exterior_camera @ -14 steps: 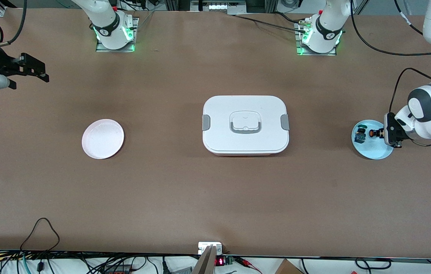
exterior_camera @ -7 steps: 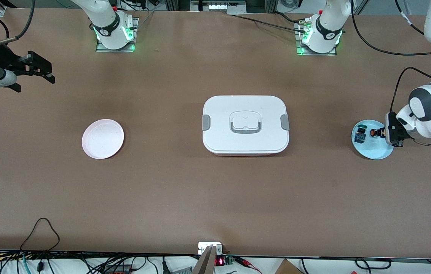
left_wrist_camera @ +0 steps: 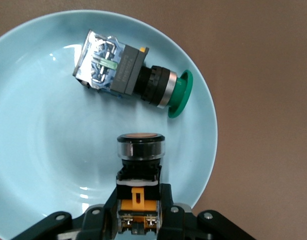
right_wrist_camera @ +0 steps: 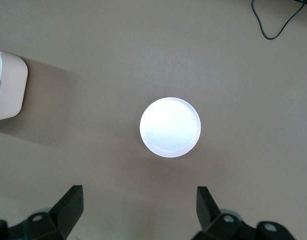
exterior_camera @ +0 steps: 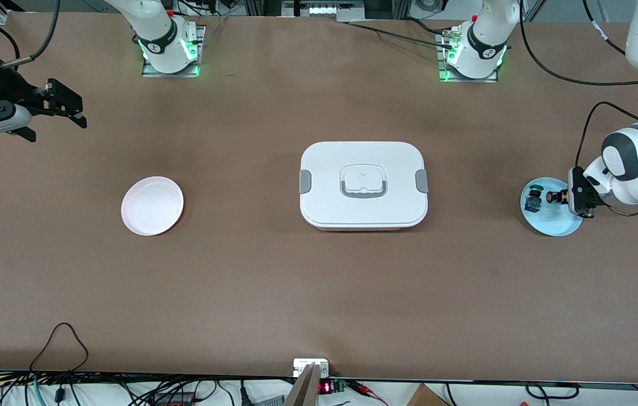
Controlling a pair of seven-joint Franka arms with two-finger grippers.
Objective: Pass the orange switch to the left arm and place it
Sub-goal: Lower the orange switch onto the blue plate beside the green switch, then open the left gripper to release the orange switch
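With the left hand (exterior_camera: 566,197) clamped on the orange switch (left_wrist_camera: 140,150) over the blue plate (exterior_camera: 557,225) at the right edge of the front frame, the green switch (left_wrist_camera: 138,80) lies on its side in that plate just beside it. White box (exterior_camera: 363,185) sits mid-frame, lid on, well apart from both plates. Right hand (exterior_camera: 65,110) hangs over bare counter (exterior_camera: 274,282) in the upper left of the frame, fingers spread wide, holding nothing. Pink plate (exterior_camera: 152,205) sits left of centre
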